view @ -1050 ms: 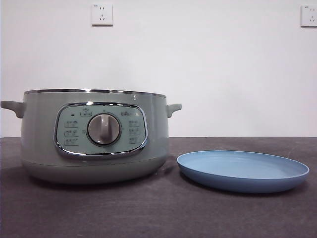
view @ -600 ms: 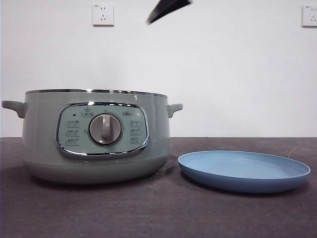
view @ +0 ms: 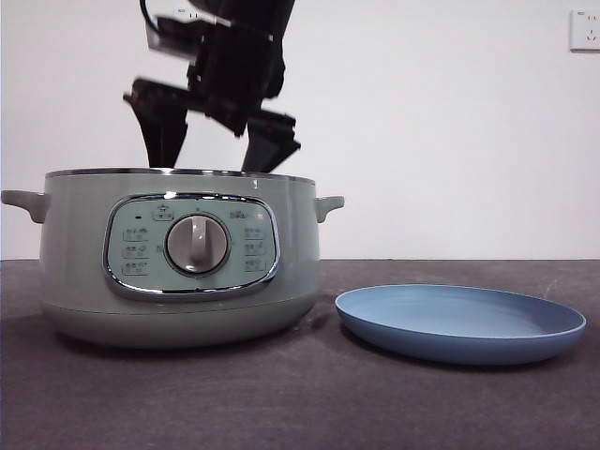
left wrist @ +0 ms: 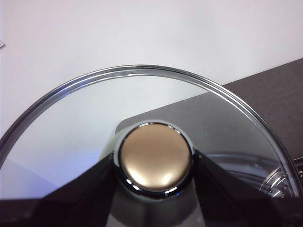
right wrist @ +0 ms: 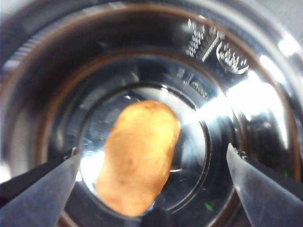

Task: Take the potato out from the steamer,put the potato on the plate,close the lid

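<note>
The steamer (view: 178,253) stands open on the left of the table in the front view. The potato (right wrist: 139,156) lies on its shiny metal bottom (right wrist: 246,94). My right gripper (view: 214,161) hangs open with its fingertips just inside the steamer's rim. In the right wrist view its jaws (right wrist: 152,151) stand wide on either side of the potato, not touching it. My left gripper (left wrist: 154,161) is shut on the round knob (left wrist: 155,158) of the glass lid (left wrist: 94,118) and holds it in the air, out of the front view. The light blue plate (view: 459,323) lies empty to the right of the steamer.
The dark table (view: 300,403) runs to a white wall behind. A wall socket (view: 586,28) sits at the top right. The steamer's side handle (view: 328,204) points toward the plate.
My right arm has come down from the top edge into the steamer's opening. One second ago only its tip was in the front view. Steamer and plate have not moved.
</note>
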Action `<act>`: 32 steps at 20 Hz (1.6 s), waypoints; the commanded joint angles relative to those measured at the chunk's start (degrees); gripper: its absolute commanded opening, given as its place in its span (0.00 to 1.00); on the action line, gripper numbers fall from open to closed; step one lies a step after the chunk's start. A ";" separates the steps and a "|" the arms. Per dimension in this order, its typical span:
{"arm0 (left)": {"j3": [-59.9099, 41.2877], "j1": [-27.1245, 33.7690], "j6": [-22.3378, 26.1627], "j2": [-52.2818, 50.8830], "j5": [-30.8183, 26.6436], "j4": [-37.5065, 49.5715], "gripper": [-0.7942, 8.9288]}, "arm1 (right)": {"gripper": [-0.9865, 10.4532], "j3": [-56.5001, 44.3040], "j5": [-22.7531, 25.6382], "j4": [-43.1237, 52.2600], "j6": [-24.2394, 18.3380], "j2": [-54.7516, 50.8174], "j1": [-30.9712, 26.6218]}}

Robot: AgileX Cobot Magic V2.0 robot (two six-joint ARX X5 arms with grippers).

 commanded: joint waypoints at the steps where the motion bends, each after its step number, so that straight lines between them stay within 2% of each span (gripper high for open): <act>1: 0.70 -0.07 0.17 -0.59 1.75 -3.04 0.07 | 0.55 0.17 -0.26 0.15 -0.28 2.56 0.09; 3: 0.70 -0.04 0.07 -0.59 2.38 -3.04 0.07 | 0.55 0.17 -0.28 0.22 -0.31 3.82 0.09; 4: 0.70 -0.04 0.07 -0.59 2.40 -3.04 0.07 | 0.50 0.17 -0.26 0.15 -0.26 3.93 0.09; 7: 0.70 -0.07 0.07 -0.59 2.45 -3.04 0.07 | 0.15 0.17 -0.28 -0.17 -1.09 4.02 0.09; 8: 0.70 -0.07 0.07 -0.59 2.45 -3.04 0.07 | 0.07 0.17 -0.46 -0.61 -2.03 4.02 0.09; 12: 0.70 -0.07 0.07 -0.59 2.49 -3.04 0.07 | 0.08 0.24 -1.70 -2.21 -2.01 2.64 -0.35; 14: 0.70 -0.07 0.04 -0.50 3.39 -3.04 0.07 | 0.08 0.42 -1.53 -5.81 -1.99 -1.68 -1.49; 17: 0.70 -0.07 0.07 0.48 10.36 -2.99 0.07 | 0.08 0.44 -1.27 -9.14 -1.68 -12.96 -4.02; 21: 0.70 -0.04 0.09 2.38 23.78 -2.97 0.07 | 0.08 0.42 -1.22 -13.42 -1.05 -30.73 -9.29; 24: 0.70 -0.07 0.11 3.08 29.18 -2.84 0.07 | 0.08 0.42 -1.27 -21.55 -1.03 -37.35 -14.97; 25: 0.70 -0.07 0.11 3.21 29.88 -2.82 0.07 | 0.08 0.42 -1.25 -24.37 -0.90 -38.53 -17.11; 27: 0.70 -0.07 0.11 3.28 31.04 -2.82 0.07 | 0.08 0.31 -1.60 -24.59 1.84 -40.09 -22.05; 28: 0.70 -0.13 0.11 3.28 31.04 -2.82 0.07 | 0.08 0.31 -1.64 -24.59 1.92 -40.17 -24.11; 32: 0.70 -0.13 0.07 3.28 31.08 -2.84 0.07 | 0.08 -0.50 -1.77 -24.59 3.96 -38.29 -28.81</act>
